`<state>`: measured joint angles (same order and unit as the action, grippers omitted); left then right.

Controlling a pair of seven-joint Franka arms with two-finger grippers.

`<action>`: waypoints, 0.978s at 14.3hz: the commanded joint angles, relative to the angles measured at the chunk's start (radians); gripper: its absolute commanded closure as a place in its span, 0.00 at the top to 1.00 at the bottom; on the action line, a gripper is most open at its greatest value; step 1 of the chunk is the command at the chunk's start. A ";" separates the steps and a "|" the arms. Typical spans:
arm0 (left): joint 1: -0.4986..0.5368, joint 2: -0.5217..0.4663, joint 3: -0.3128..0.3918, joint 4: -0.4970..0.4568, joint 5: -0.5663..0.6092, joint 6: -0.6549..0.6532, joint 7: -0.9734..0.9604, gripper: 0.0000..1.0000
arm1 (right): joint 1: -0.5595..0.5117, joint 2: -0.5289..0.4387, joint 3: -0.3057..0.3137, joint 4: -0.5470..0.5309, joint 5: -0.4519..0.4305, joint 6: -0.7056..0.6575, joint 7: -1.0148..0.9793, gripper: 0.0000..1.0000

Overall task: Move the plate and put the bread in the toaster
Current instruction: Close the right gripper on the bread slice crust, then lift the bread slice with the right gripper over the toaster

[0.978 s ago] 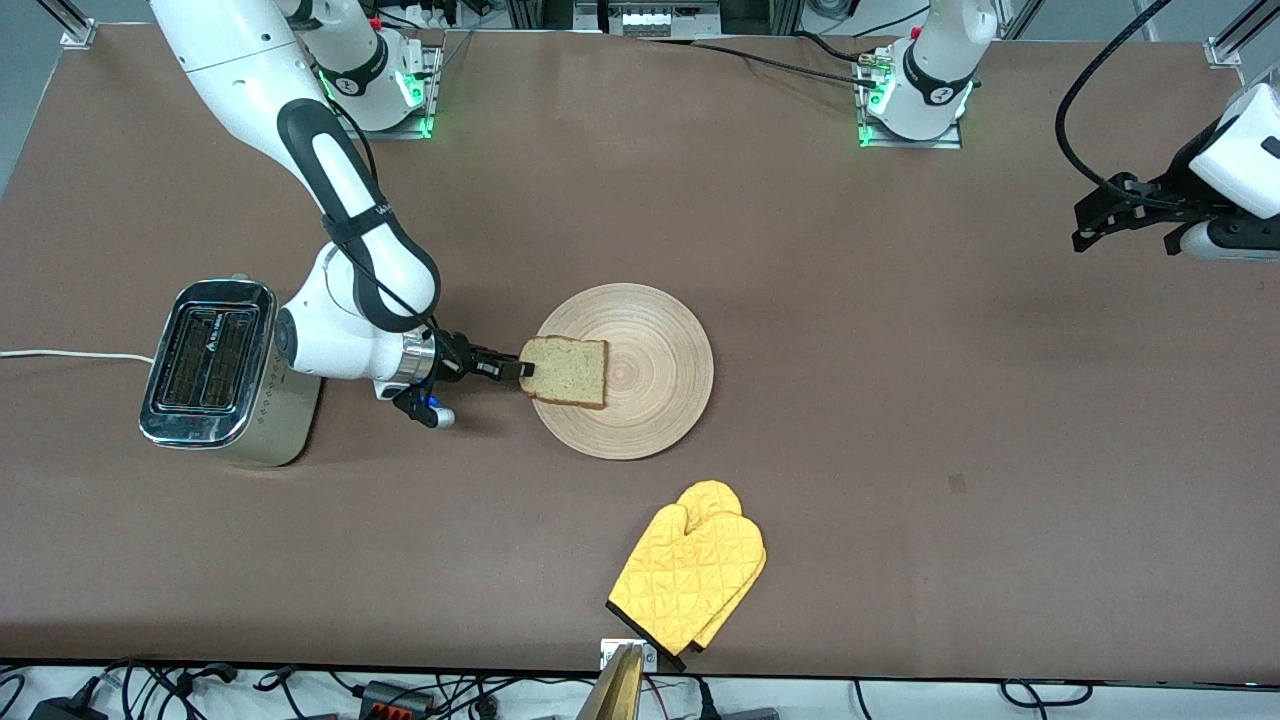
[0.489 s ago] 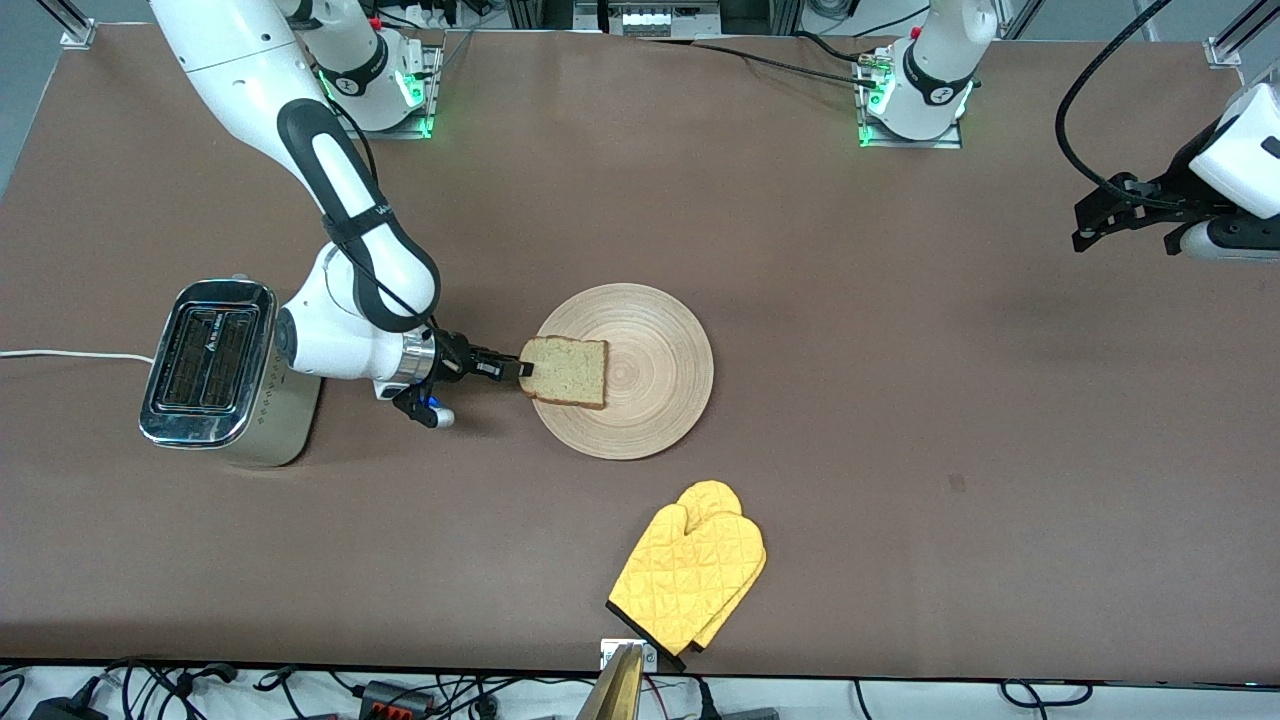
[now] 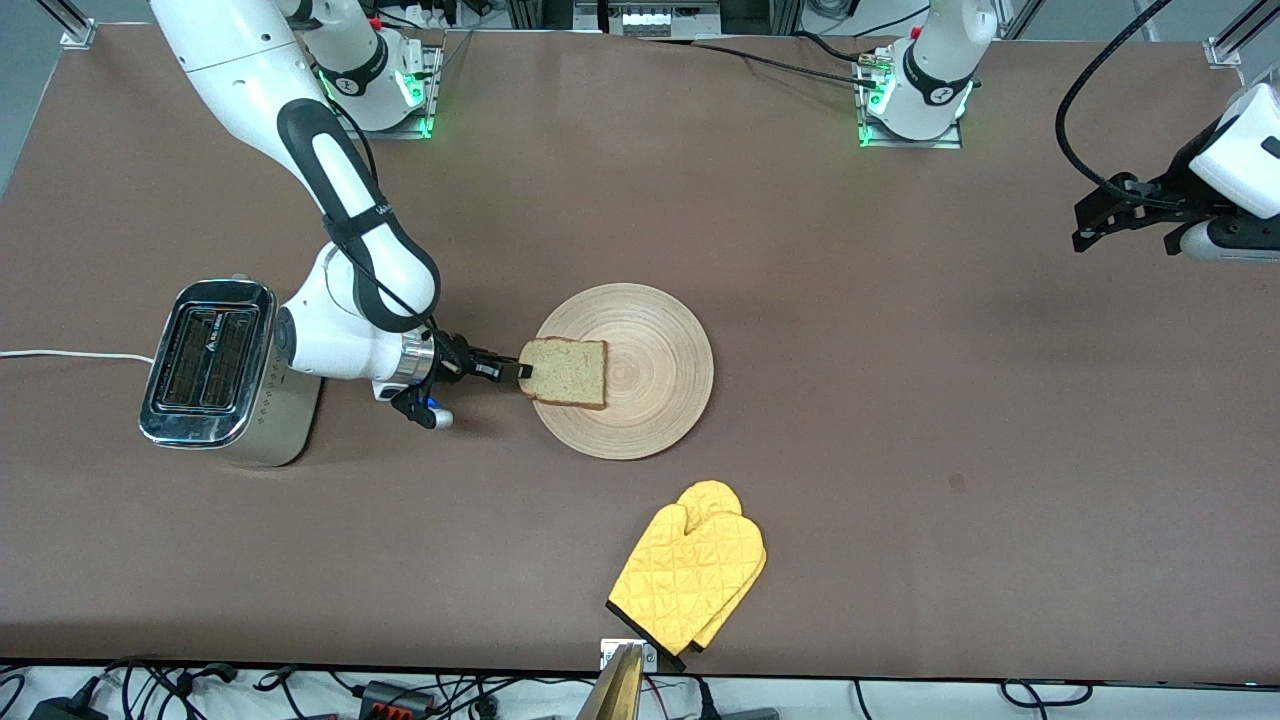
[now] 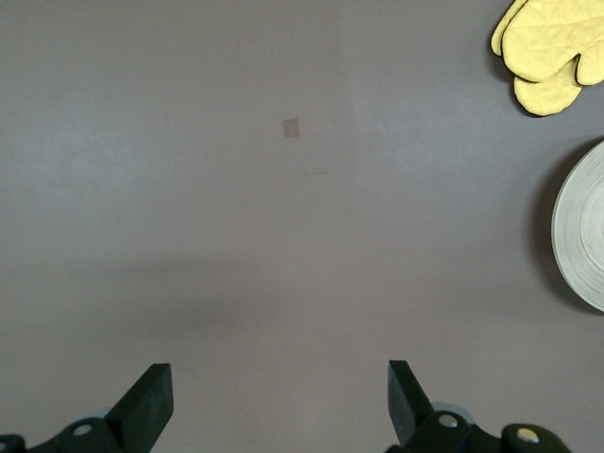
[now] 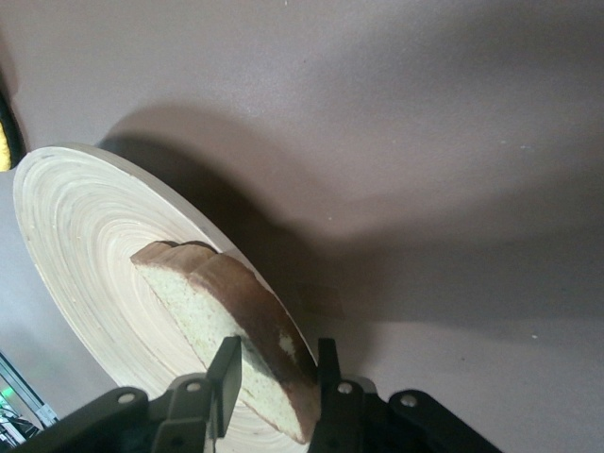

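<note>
The bread (image 3: 568, 372) lies on the light-wood plate (image 3: 655, 410) at the plate's edge toward the toaster (image 3: 210, 375). My right gripper (image 3: 522, 372) reaches in at a slant from the toaster's side and is closing on the bread's near edge. In the right wrist view the fingers (image 5: 226, 377) straddle the slice (image 5: 208, 302), which lies flat on the plate (image 5: 85, 226). The toaster stands at the right arm's end of the table, slots up and empty. My left gripper (image 3: 1100, 215) waits open and empty, high over the left arm's end of the table (image 4: 278, 396).
A yellow oven mitt (image 3: 690, 580) lies nearer to the front camera than the plate, by the table's front edge. It also shows in the left wrist view (image 4: 552, 52), beside the plate's rim (image 4: 580, 231). The toaster's white cord (image 3: 60, 354) runs off the table's end.
</note>
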<state>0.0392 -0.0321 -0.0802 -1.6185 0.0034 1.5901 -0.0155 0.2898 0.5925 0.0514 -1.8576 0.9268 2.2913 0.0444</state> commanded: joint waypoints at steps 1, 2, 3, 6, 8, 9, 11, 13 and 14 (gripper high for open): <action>0.011 0.012 -0.012 0.029 0.009 -0.016 0.017 1.00 | 0.006 0.010 0.001 0.005 0.030 0.016 -0.003 0.44; 0.011 0.012 -0.010 0.029 0.009 -0.018 0.017 1.00 | 0.008 0.010 0.001 0.005 0.033 0.016 -0.006 0.28; 0.011 0.012 -0.010 0.029 0.007 -0.018 0.017 1.00 | 0.014 0.010 0.001 0.005 0.033 0.019 -0.003 0.16; 0.011 0.012 -0.010 0.029 0.009 -0.018 0.017 1.00 | 0.026 0.010 0.001 0.005 0.096 0.045 0.021 0.00; 0.011 0.012 -0.010 0.029 0.009 -0.018 0.017 1.00 | 0.031 0.006 -0.001 0.005 0.106 0.051 0.031 0.00; 0.011 0.012 -0.010 0.029 0.007 -0.016 0.017 1.00 | 0.031 0.000 -0.001 0.005 0.102 0.051 0.028 0.00; 0.011 0.012 -0.010 0.029 0.007 -0.018 0.017 1.00 | 0.017 -0.029 -0.011 0.023 0.083 0.040 0.019 0.00; 0.011 0.012 -0.010 0.029 0.007 -0.016 0.017 1.00 | 0.015 -0.082 -0.039 0.023 0.012 0.022 0.031 0.00; 0.011 0.012 -0.010 0.029 0.007 -0.016 0.017 1.00 | 0.015 -0.108 -0.056 0.023 -0.014 -0.010 0.040 0.00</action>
<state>0.0394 -0.0320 -0.0802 -1.6184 0.0034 1.5901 -0.0155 0.3081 0.5541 0.0228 -1.8221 0.9604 2.3255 0.0609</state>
